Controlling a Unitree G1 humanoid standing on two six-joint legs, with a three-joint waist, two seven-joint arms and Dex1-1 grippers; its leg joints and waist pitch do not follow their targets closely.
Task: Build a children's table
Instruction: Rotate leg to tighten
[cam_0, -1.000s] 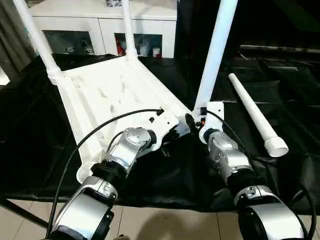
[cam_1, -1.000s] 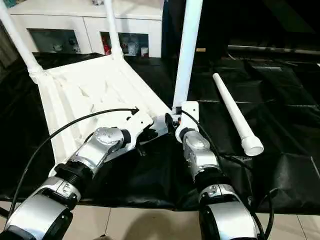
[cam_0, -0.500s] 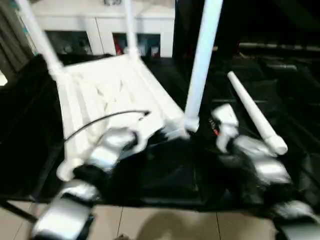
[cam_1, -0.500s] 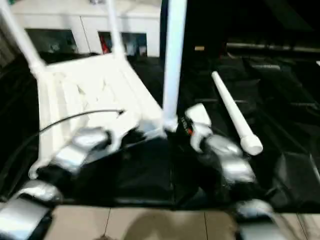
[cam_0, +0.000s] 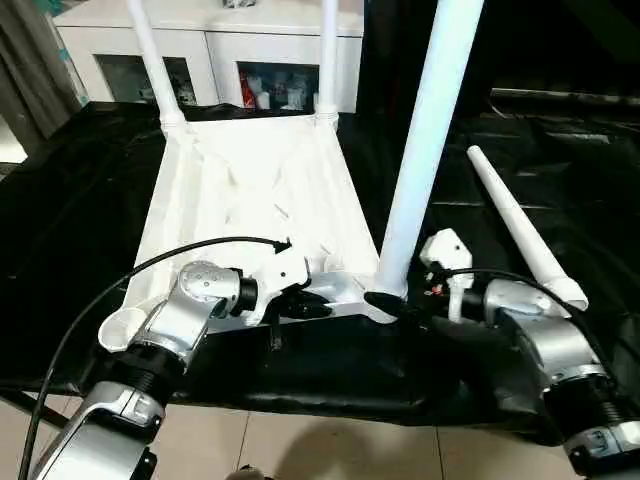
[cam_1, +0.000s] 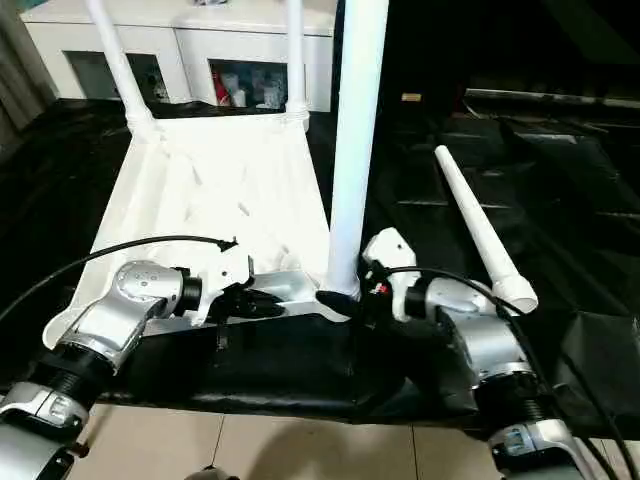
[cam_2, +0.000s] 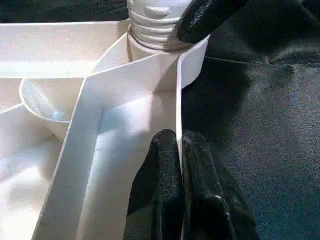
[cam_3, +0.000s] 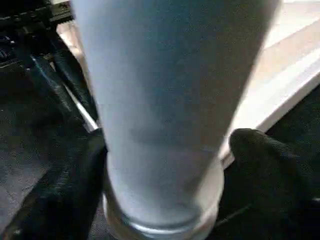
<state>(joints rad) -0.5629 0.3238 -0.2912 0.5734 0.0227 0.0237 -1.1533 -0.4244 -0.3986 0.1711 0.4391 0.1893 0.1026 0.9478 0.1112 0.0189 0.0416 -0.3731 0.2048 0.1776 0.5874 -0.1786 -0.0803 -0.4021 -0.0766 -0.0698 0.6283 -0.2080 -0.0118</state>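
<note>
The white tabletop (cam_0: 250, 190) lies underside up on the black cloth. Two legs (cam_0: 150, 55) (cam_0: 327, 50) stand in its far corner sockets. A third leg (cam_0: 425, 150) stands upright in the near right socket. My right gripper (cam_3: 167, 140) reaches in from the right, with one black finger on each side of that leg's base. My left gripper (cam_2: 179, 137) is shut on the thin near rim of the tabletop, close to the same corner. A loose leg (cam_0: 520, 230) lies on the cloth at the right. The near left socket (cam_0: 118, 328) holds nothing.
A white glass-door cabinet (cam_0: 230, 40) stands behind the table. Black cloth (cam_0: 60, 200) covers the work surface, and its front edge drops to tiled floor (cam_0: 330, 450) just before my forearms. A black cable (cam_0: 130, 275) arcs over my left arm.
The tabletop has turned on the cloth. My right wrist has come round from the near side of the upright leg's base to its right. The left gripper keeps its hold on the rim.
</note>
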